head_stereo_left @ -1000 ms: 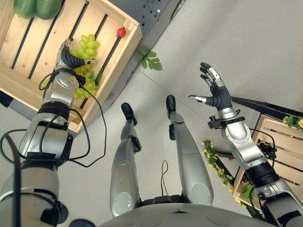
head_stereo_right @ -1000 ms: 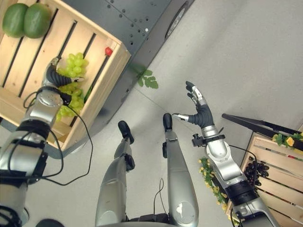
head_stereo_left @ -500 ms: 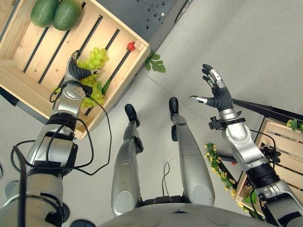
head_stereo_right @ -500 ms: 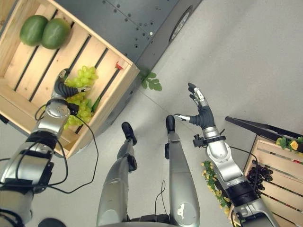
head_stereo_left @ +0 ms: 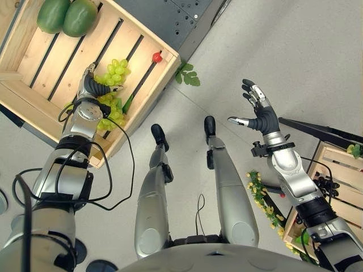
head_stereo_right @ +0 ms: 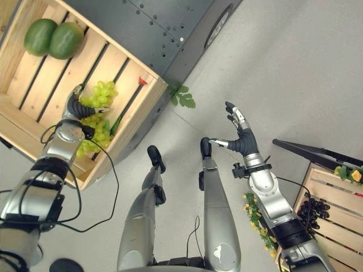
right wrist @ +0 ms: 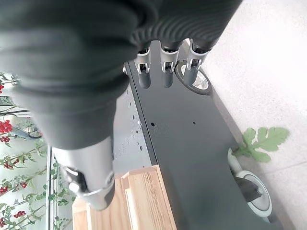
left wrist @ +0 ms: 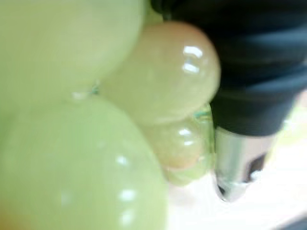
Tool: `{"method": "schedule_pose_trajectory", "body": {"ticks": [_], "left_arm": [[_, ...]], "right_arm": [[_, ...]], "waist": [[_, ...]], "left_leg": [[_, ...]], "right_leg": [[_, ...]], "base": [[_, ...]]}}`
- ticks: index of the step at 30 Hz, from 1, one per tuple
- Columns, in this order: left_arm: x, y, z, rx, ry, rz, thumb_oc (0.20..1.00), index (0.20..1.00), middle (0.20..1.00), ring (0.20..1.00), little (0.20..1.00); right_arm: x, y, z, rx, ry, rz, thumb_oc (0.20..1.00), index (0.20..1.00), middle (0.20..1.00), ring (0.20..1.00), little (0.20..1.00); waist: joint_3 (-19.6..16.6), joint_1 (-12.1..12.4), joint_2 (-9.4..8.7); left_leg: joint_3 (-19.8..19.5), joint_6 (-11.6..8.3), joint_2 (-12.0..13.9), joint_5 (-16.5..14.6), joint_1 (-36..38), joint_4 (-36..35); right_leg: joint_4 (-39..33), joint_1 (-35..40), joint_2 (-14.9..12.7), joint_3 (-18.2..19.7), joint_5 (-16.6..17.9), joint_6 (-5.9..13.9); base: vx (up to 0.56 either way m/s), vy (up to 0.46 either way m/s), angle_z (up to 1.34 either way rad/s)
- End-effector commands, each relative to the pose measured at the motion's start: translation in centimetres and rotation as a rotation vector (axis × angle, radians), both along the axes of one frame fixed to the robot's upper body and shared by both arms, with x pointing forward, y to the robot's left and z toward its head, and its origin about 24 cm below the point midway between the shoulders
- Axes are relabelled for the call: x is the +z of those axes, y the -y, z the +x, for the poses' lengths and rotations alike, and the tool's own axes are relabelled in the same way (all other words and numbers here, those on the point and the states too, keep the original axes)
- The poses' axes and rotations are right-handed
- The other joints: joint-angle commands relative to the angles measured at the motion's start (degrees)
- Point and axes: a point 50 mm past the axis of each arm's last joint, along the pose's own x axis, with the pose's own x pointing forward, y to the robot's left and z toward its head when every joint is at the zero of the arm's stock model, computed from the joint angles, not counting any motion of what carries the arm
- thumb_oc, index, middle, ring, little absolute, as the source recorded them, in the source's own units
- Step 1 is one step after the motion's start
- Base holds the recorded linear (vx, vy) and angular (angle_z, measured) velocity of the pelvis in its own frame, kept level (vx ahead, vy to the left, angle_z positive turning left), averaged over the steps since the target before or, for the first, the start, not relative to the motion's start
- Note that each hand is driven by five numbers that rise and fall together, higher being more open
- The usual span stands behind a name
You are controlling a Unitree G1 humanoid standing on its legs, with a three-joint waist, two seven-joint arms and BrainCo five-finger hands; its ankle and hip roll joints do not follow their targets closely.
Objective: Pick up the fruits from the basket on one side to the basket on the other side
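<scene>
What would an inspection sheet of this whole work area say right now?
Surface: grey floor.
Job's things: green grapes in left wooden crate; dark grapes in right crate.
Clutter: two green round fruits, small red fruit, green leaf on floor, yellow flowers.
Hands: left hand, fingers curled round green grapes; right hand open, raised over the floor.
Cables: black, along both arms.
Surroundings: dark wheeled cart.
</scene>
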Motion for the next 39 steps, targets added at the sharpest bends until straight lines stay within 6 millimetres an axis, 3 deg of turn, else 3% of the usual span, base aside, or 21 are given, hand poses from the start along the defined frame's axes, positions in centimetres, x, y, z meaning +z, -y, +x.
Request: {"method": "schedule_pose_trajectory", "body": {"ticks": [1,4,6,10,12,13,14,24,34,39], "left_arm": [[-7.1,-1.4,-2.3,0.053,-0.443,0.182,0.915,0.915,0.915,0.915,0.915],[-6.4,-1.4,-2.0,0.046,-0.445,0.216,0.903,0.903,0.903,0.903,0.903],[-6.1,-1.4,-1.8,0.040,-0.451,0.233,0.846,0.846,0.846,0.846,0.846],[-5.1,-1.2,-1.3,0.018,-0.440,0.260,0.633,0.633,0.633,0.633,0.633],[-5.0,-1.2,-1.2,0.018,-0.442,0.265,0.564,0.564,0.564,0.564,0.564],[-4.8,-1.3,-1.2,0.020,-0.438,0.267,0.219,0.219,0.219,0.219,0.219],[-4.8,-1.3,-1.2,0.020,-0.438,0.267,0.200,0.200,0.200,0.200,0.200],[-3.5,-2.3,-1.0,0.038,-0.470,0.360,0.200,0.200,0.200,0.200,0.200],[-2.8,-3.0,-1.1,0.064,-0.455,0.343,0.200,0.200,0.200,0.200,0.200],[-2.1,-2.5,-0.6,0.052,-0.406,0.364,0.200,0.200,0.200,0.200,0.200]], "right_arm": [[1.9,0.2,-0.7,0.022,0.102,0.017,1.000,1.000,1.000,1.000,1.000],[1.9,0.3,-0.8,0.023,0.102,0.014,1.000,1.000,1.000,1.000,1.000],[1.9,0.3,-0.8,0.026,0.099,0.016,1.000,1.000,1.000,1.000,1.000],[1.7,0.4,-0.7,0.030,0.085,0.016,1.000,1.000,1.000,1.000,1.000],[1.7,0.4,-0.7,0.030,0.084,0.018,1.000,1.000,1.000,1.000,1.000],[1.7,0.3,-0.7,0.037,0.082,0.020,1.000,1.000,1.000,1.000,1.000],[1.7,0.3,-0.7,0.037,0.082,0.020,1.000,1.000,1.000,1.000,1.000],[1.7,0.6,-1.0,0.041,0.081,0.029,1.000,1.000,1.000,1.000,1.000],[1.4,0.7,-1.1,0.044,0.070,0.048,1.000,1.000,1.000,1.000,1.000],[1.5,0.7,-1.2,0.038,0.077,0.047,1.000,1.000,1.000,1.000,1.000]], "waist": [[2.9,-1.5,-3.07],[2.9,-1.5,-3.00],[2.9,-1.5,-2.80],[2.9,-1.5,-2.45],[2.9,-1.6,-2.38],[2.9,-1.6,-2.30],[2.9,-1.6,-2.30],[2.9,-2.3,-2.40],[2.9,-2.6,-2.34],[2.9,-2.6,-2.16]], "left_leg": [[-1.7,-0.93,-0.6,-9.3,1.2,9.1],[-1.7,-0.94,-0.6,-9.4,1.1,9.2],[-1.6,-0.95,-0.7,-9.4,1.2,9.1],[-1.4,-0.94,-0.8,-9.6,1.4,9.0],[-1.3,-0.96,-0.7,-9.6,1.4,9.1],[-1.1,-1.01,-0.6,-9.6,1.4,9.1],[-1.1,-1.01,-0.6,-9.6,1.4,9.1],[-0.9,-1.07,-0.4,-9.5,1.3,9.1],[-1.1,-1.10,-0.3,-9.6,1.4,9.3],[-1.2,-1.14,-0.3,-9.6,1.8,9.4]], "right_leg": [[-8.8,4.8,-1.2,-0.6,6.8,7.45],[-8.7,4.7,-1.3,-0.5,6.8,7.52],[-8.6,4.6,-1.3,-0.5,6.8,7.59],[-8.5,4.5,-1.3,-0.1,6.8,7.59],[-8.4,4.4,-1.3,-0.1,6.8,7.62],[-8.4,4.2,-1.2,0.1,6.8,7.62],[-8.4,4.2,-1.2,0.1,6.8,7.62],[-8.3,3.9,-0.8,0.3,6.7,7.76],[-8.1,4.1,-0.7,0.4,6.6,7.76],[-7.8,4.3,-0.8,0.3,6.6,7.80]], "base": [[0.00,0.000,0.00],[0.00,0.000,0.00],[0.00,0.000,0.00],[0.00,0.000,0.00],[0.00,0.000,0.00],[0.00,0.000,0.00],[0.00,0.000,0.00],[0.00,-0.002,0.00],[0.00,-0.002,-0.01],[0.00,0.000,0.00]]}}
